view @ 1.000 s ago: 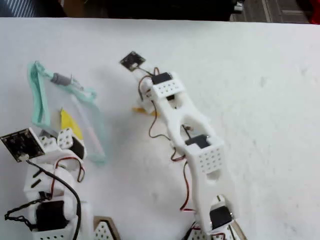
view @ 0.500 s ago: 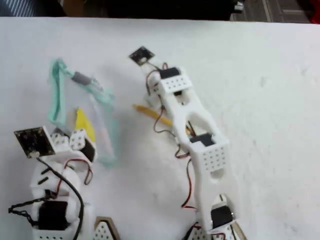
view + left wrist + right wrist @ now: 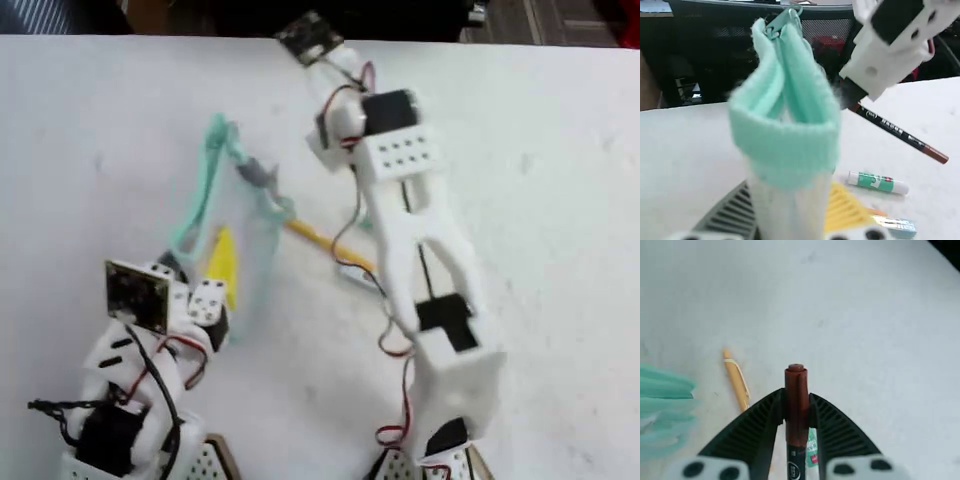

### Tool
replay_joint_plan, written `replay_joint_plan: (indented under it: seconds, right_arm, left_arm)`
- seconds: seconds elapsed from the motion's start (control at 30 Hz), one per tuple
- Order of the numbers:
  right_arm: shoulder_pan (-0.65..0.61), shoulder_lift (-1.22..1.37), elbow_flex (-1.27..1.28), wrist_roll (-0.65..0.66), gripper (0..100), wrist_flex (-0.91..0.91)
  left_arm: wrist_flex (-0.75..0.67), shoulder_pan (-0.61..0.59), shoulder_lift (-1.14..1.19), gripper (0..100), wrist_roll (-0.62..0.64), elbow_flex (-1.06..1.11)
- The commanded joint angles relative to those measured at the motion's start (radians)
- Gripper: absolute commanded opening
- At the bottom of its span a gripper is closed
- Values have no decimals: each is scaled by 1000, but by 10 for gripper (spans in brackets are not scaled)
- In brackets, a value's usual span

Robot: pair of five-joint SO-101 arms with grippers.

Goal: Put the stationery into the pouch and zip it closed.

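Pinching the lower end of the mint-edged clear pouch [image 3: 785,130], the left gripper [image 3: 787,225] is closed on it, with one ribbed grey finger [image 3: 725,220] pressed against its side. The pouch rises from the jaws, and its zip edge reaches the top of the left wrist view. The gripper's other finger, a yellow one [image 3: 222,262], presses against its right side. The right gripper [image 3: 796,399] is clamped on a brown-capped pen [image 3: 796,382], with black ribbed fingers [image 3: 757,422] tight on either side. It holds the pen off the surface, near the pouch's upper end.

On the white table [image 3: 540,150], a yellow pen [image 3: 318,238] lies at the centre of the high view, just right of the pouch. A green-and-white glue stick [image 3: 877,181] lies at the lower right of the left wrist view. Beyond the table's far edge the room is dark, with a black mesh chair [image 3: 715,55].

Compared with a second ago, the right arm has swung from the frame's centre toward the top edge, uncovering the yellow pen. The left arm and pouch have shifted right, and the pouch now slants toward upper centre.
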Motion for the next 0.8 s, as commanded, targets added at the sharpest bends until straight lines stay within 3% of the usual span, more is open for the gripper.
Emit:
replay_joint_plan:
  seconds: [0.0,0.27,0.6,0.77]
  right_arm:
    - [48,-166,-49,3,16,50]
    - [67,-390,-46,-5,16,171]
    - [45,-599,-48,-276,16,206]
    - [21,-734,-48,-365,16,206]
  left_arm:
    - [-2,44,-18,23,-12,-97]
    - [54,48,-18,23,-11,-152]
    - [66,223,-18,23,-23,-74]
    - [32,222,-18,23,-103,-18]
